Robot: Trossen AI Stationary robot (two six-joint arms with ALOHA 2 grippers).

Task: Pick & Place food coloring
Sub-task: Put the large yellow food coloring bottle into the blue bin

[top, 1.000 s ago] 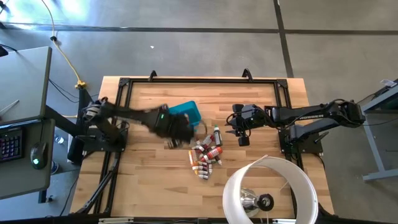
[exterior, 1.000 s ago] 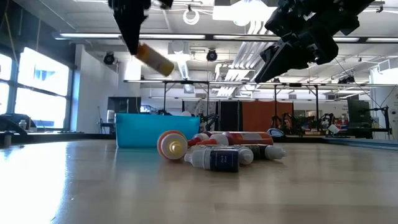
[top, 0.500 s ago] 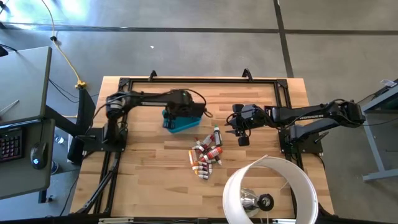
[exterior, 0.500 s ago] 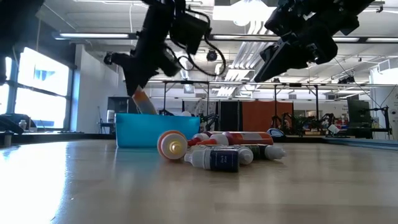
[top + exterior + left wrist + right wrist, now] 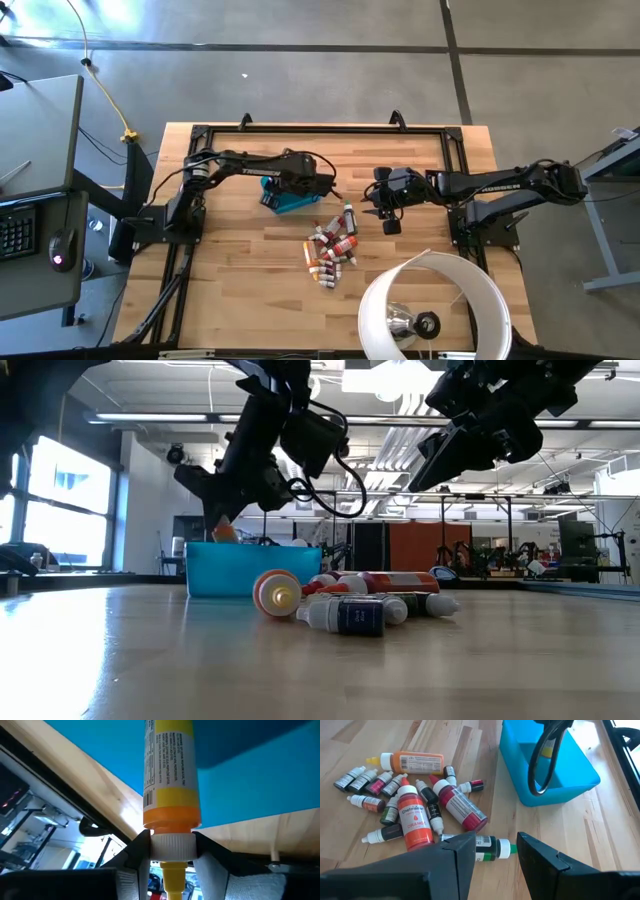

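Note:
A teal bin (image 5: 300, 200) sits on the table left of a pile of small food coloring bottles (image 5: 330, 250), which lie on their sides. My left gripper (image 5: 171, 847) hangs over the bin (image 5: 250, 570), shut on a yellow bottle (image 5: 170, 760) with an orange band and a white cap. Most of that bottle is sunk behind the bin wall. My right gripper (image 5: 495, 845) hovers open above the right edge of the pile (image 5: 415, 795), over a green-capped bottle (image 5: 490, 845), touching nothing. My left gripper pinches the yellow bottle's white cap collar (image 5: 171, 851) between its two fingers, coming from above and pointing down into the bin. The bottle hangs cap-up below the fingers with its body inside the bin. The bin wall hides whether its base rests on the floor.
A large white lampshade (image 5: 430, 300) stands at the table's near right corner. A black frame (image 5: 320, 130) runs around the tabletop. Bare wood lies left of the bin and near the table's near-left side.
My left gripper has carried the yellow bottle from above the pile's left side toward the far edge, over the bin. It then lowered the bottle from a high tilted pose until only the orange band shows above the rim. The gripper stayed shut on it.

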